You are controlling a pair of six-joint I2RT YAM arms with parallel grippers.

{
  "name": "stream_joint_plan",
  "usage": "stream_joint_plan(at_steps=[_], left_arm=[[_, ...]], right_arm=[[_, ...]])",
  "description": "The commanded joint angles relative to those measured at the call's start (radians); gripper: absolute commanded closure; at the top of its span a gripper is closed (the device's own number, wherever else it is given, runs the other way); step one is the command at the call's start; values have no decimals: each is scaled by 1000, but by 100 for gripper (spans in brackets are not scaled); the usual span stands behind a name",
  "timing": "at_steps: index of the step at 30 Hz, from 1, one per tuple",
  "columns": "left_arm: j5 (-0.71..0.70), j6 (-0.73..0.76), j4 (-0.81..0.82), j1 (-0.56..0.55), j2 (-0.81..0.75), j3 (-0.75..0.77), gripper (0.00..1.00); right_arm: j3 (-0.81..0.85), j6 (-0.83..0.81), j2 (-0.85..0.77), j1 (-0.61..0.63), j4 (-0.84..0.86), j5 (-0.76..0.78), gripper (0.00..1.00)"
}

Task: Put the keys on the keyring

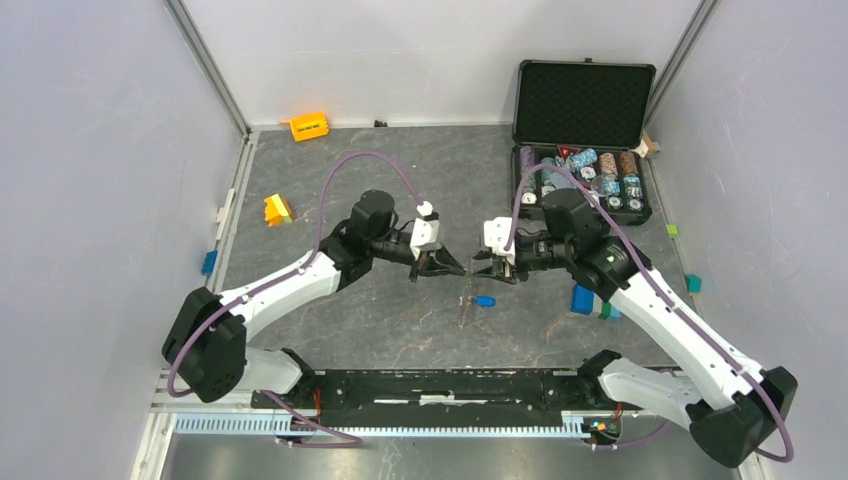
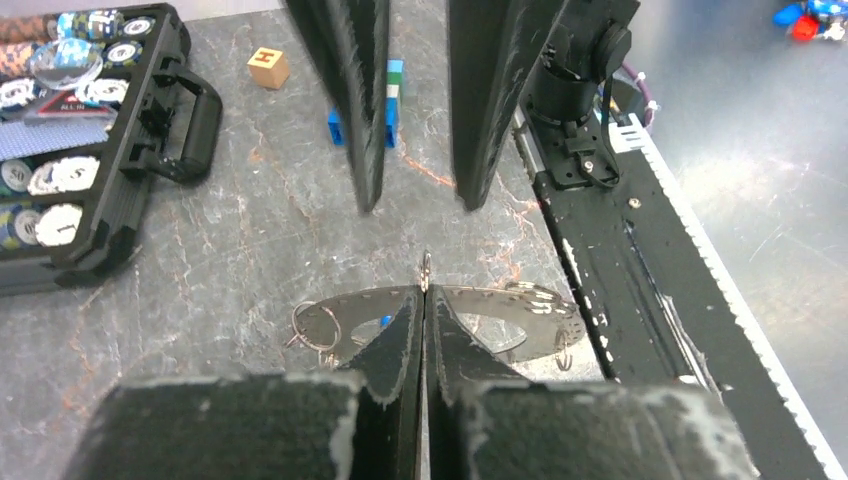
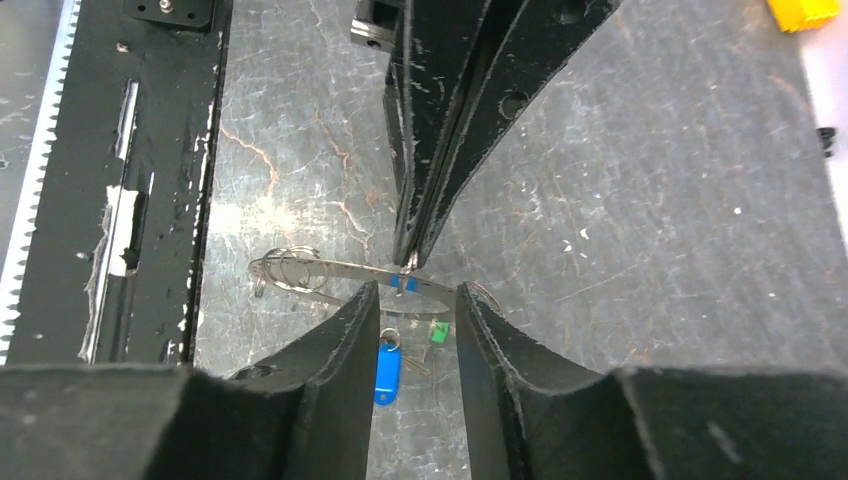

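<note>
The keyring (image 2: 520, 312) is a large grey metal ring with holes along its rim and small split rings on it. My left gripper (image 2: 424, 300) is shut on its rim and holds it well above the table, mid table (image 1: 433, 287). In the right wrist view the keyring (image 3: 320, 270) shows edge-on. My right gripper (image 3: 412, 330) is open, facing the left one (image 1: 482, 268), its fingertips just short of the ring. The blue key (image 3: 387, 366) and green key (image 3: 438, 333) lie below the ring between the right fingers; whether they hang from it I cannot tell. The blue key also shows in the top view (image 1: 485, 301).
An open black case (image 1: 582, 105) with poker chips stands at the back right. Blue and green blocks (image 1: 590, 300) sit by my right arm. Yellow blocks (image 1: 309, 126) (image 1: 277, 209) lie at the back left. A wooden cube (image 2: 268, 67) sits near the case. The black base rail (image 1: 450, 385) runs along the near edge.
</note>
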Motion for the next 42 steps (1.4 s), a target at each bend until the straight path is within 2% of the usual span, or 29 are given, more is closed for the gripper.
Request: stream_joint_plan(at_steps=[1, 3, 4, 7, 13, 17, 21, 23, 25, 29, 31, 38, 42], left_arm=[[101, -441, 639, 44, -33, -142, 98], [103, -552, 832, 51, -23, -198, 98], [97, -568, 862, 51, -23, -207, 98], [94, -576, 869, 52, -25, -213, 98], [71, -660, 1009, 51, -24, -255, 98], [78, -602, 935, 52, -36, -252, 98], [74, -397, 712, 51, -67, -238, 98], [70, -261, 547, 51, -87, -212, 98], [51, -68, 316, 50, -111, -164, 98], [16, 444, -255, 46, -140, -25, 98], [25, 636, -427, 44, -159, 16, 98], [65, 1190, -899, 43, -195, 119, 98], [52, 1278, -978, 41, -214, 132, 98]], right_arm=[[-44, 29, -80, -9, 127, -16, 60], [-58, 34, -87, -19, 141, -31, 59], [-67, 34, -89, -23, 144, -42, 59], [-95, 53, -99, -36, 179, -58, 57], [-103, 52, -86, -41, 202, -92, 59], [-95, 43, -81, -42, 201, -110, 59], [-78, 7, -76, -41, 165, -134, 59], [-64, -33, -65, -41, 122, -153, 60], [-55, -81, -54, -41, 71, -153, 60], [-74, -157, -59, -41, 39, -135, 60], [-95, -166, -62, -41, 51, -135, 61], [-103, -218, -36, -37, 40, -177, 62], [-107, -228, -28, -31, 46, -177, 63]])
